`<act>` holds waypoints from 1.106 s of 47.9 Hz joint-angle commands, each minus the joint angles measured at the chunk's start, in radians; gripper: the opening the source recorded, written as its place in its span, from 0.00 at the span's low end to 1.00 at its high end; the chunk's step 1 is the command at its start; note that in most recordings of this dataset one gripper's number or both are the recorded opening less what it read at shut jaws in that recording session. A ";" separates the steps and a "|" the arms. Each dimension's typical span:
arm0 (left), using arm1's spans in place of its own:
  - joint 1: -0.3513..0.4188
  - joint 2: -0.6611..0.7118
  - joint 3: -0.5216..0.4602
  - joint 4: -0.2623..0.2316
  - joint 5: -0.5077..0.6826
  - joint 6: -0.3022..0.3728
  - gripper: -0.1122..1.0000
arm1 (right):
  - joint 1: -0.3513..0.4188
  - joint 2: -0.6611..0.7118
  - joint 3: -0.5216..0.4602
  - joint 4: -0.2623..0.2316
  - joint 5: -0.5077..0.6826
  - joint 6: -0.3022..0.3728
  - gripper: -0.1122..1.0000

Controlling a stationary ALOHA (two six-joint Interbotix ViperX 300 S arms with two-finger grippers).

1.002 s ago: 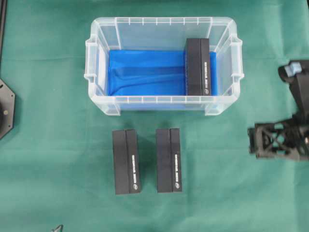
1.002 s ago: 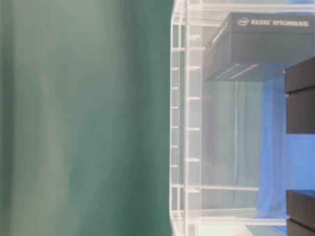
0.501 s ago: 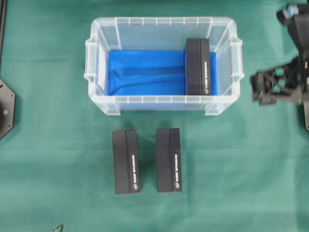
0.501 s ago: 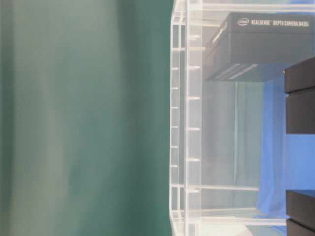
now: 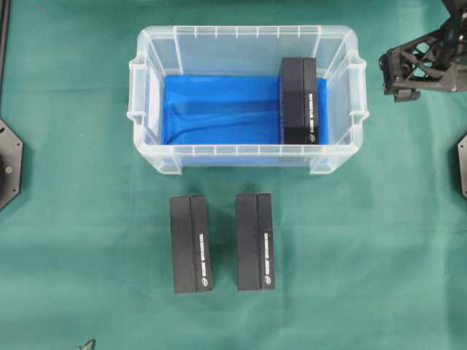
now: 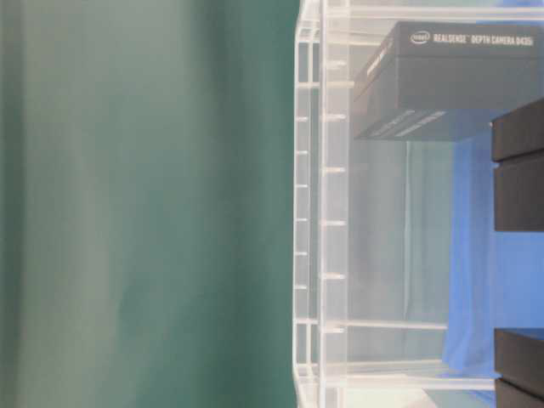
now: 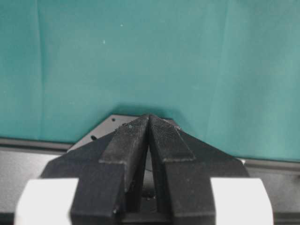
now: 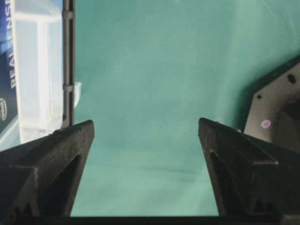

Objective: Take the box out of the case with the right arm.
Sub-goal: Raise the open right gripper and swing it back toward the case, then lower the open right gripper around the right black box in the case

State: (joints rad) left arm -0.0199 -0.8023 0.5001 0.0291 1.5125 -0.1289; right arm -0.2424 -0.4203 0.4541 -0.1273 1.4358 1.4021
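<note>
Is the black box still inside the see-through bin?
Inside. The box sits on the blue lining at the case's right end, unlifted.

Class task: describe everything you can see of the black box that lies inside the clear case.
The black box is a slim matt carton with a seam along its top and small white lettering. The table-level view reads "RealSense Depth Camera D435i". It lies flat on the blue lining at the right end of the case, close to the wall. Nothing grips it.
</note>
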 commanded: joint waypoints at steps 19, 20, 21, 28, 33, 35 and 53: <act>-0.002 0.005 -0.009 0.002 -0.005 0.002 0.10 | -0.005 -0.015 -0.006 0.002 -0.006 0.000 0.89; -0.002 0.006 -0.009 0.003 -0.005 0.002 0.10 | -0.005 -0.015 -0.006 0.002 -0.006 0.000 0.89; -0.002 0.005 -0.009 0.003 -0.005 0.002 0.10 | -0.005 -0.014 -0.006 0.002 -0.006 0.000 0.89; -0.002 0.005 -0.009 0.003 -0.005 0.002 0.10 | -0.006 -0.012 -0.012 0.003 -0.015 0.002 0.89; -0.002 0.005 -0.009 0.003 -0.005 0.002 0.10 | -0.005 0.002 -0.025 0.009 -0.054 0.002 0.89; -0.002 0.005 -0.009 0.003 -0.005 0.002 0.10 | -0.005 0.014 -0.035 0.012 -0.077 0.002 0.89; -0.002 0.003 -0.008 0.003 -0.005 0.003 0.10 | 0.028 0.253 -0.267 0.018 -0.164 -0.029 0.89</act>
State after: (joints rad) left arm -0.0199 -0.8023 0.5016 0.0291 1.5125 -0.1243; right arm -0.2255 -0.1979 0.2608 -0.1089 1.2778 1.3806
